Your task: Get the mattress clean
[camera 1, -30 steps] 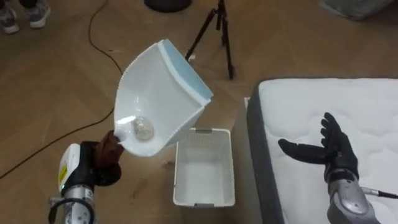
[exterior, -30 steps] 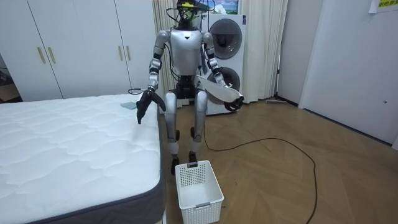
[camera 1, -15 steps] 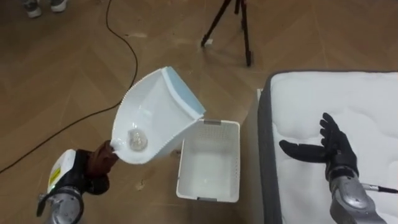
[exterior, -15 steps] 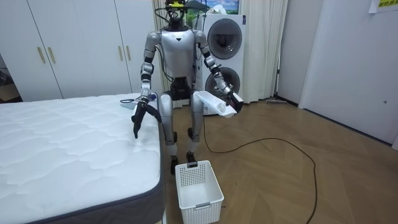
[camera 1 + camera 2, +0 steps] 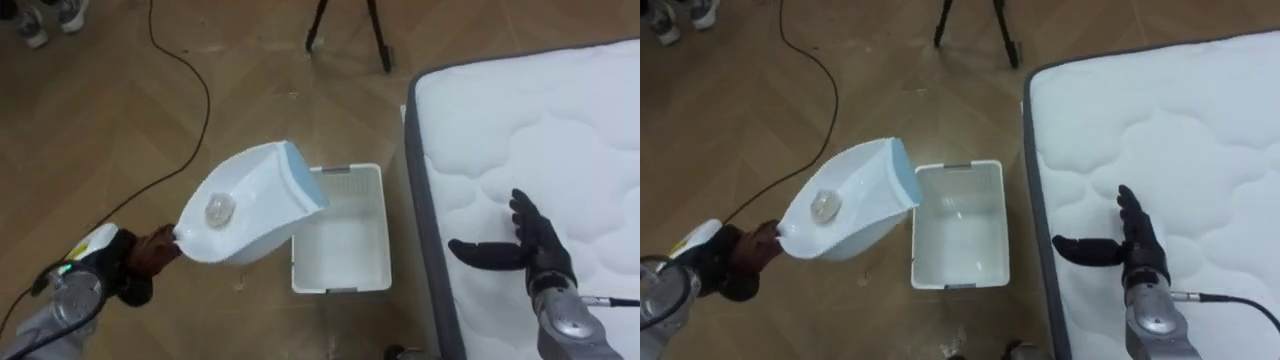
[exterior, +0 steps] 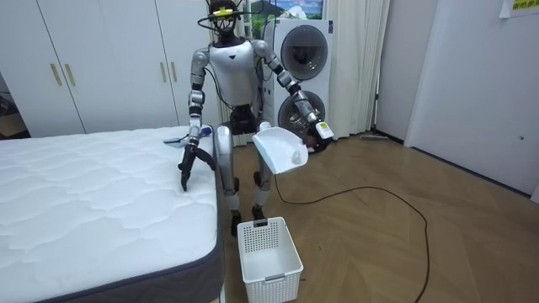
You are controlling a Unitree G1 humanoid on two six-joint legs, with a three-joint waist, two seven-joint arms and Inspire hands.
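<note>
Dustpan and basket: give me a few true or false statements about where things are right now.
1. The left hand grips the dustpan by its handle. True.
2. The dustpan is empty. False: a small pale ball lies in it.
3. The right hand is open above the mattress. True.
4. The basket stands on the mattress. False: it stands on the floor beside the bed.
</note>
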